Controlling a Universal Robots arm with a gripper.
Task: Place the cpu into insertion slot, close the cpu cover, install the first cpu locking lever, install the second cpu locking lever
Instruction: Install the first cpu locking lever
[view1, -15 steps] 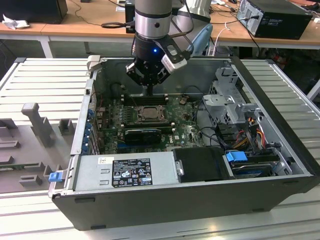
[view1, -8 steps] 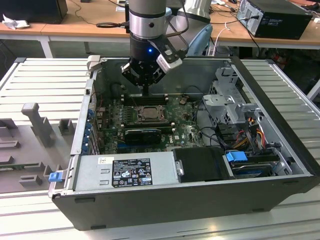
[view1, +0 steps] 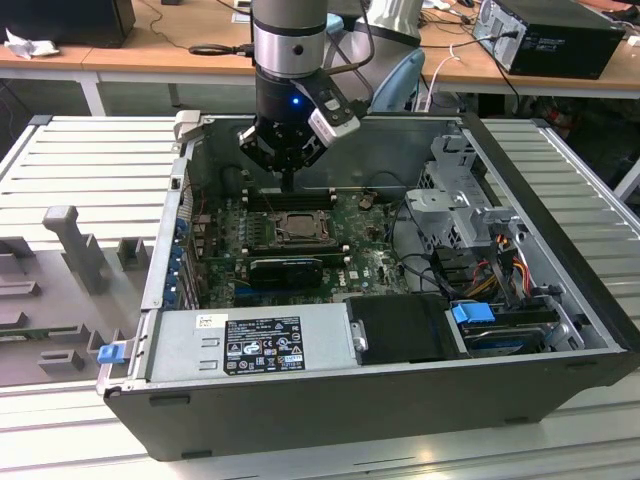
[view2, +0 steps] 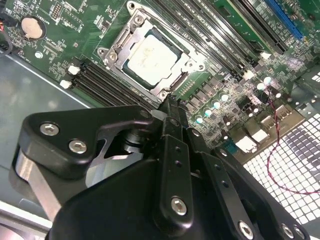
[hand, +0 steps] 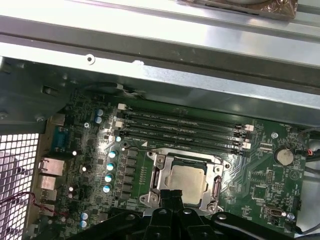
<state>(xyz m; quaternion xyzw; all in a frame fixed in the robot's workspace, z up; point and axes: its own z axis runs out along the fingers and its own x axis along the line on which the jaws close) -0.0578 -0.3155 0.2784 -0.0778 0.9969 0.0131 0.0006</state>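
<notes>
Pointing straight down near the cpu (view2: 150, 56), hand (view2: 170, 101) pinched closed, w/ nothing held.

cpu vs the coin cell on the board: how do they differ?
The cpu is square and larger; the coin cell is round and smaller. The cpu lies framed by the metal cpu cover; the coin cell sits apart from it. Both are pale and flat.
</notes>
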